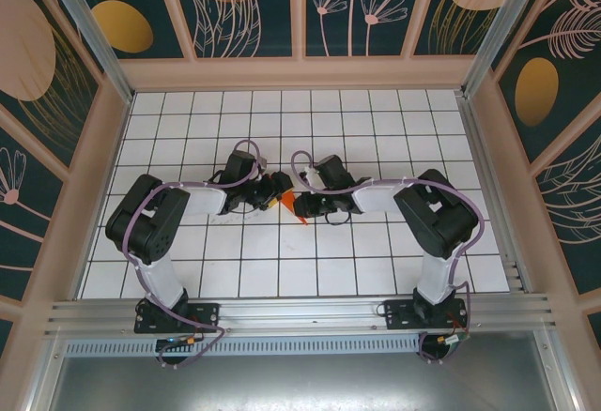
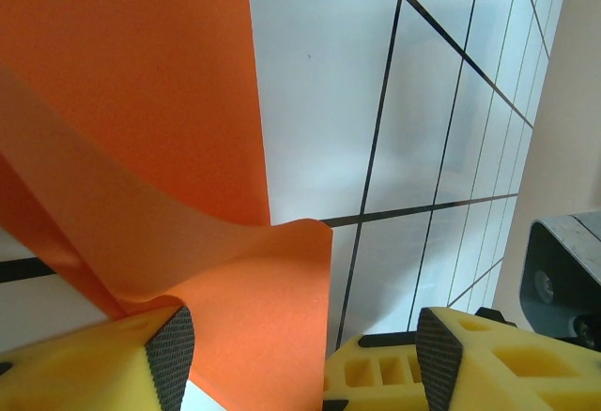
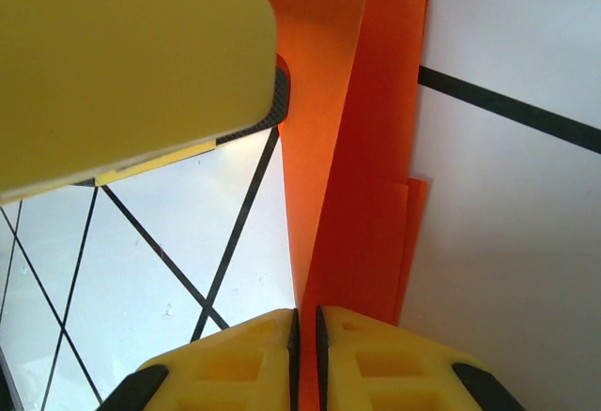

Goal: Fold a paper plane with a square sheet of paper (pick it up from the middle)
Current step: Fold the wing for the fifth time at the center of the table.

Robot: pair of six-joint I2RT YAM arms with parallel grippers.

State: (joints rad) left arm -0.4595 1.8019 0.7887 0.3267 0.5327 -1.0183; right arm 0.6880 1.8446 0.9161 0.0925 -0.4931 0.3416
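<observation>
From the overhead camera I see both arms reaching in to the middle of the white gridded table (image 1: 235,270), their wrists almost meeting. The left fingers (image 1: 278,190) and the right fingers (image 1: 303,207) sit just beside each other. The orange paper (image 1: 287,202) shows as a small bright wedge between them, its tip pointing toward the near edge.

On the right wrist camera the two yellow fingers are pressed nearly together with only a thin slit between. The paper (image 3: 357,223) runs straight down into that slit, so the right fingers are around it but not yet clamped on it. I see it almost edge-on there, in several layers with lengthwise folds and a stepped edge on its right side. A big yellow finger with a dark pad (image 3: 280,101) crosses the upper left of that view, touching the paper or just beside it; I cannot tell which.

On the left wrist camera the left fingers stand well apart, not closed on anything. The paper (image 2: 141,129) curls up in a loose fold, and its lower part comes down against the left-hand pad (image 2: 171,345). The other pad (image 2: 439,359) is apart from the paper, with bare table between.
</observation>
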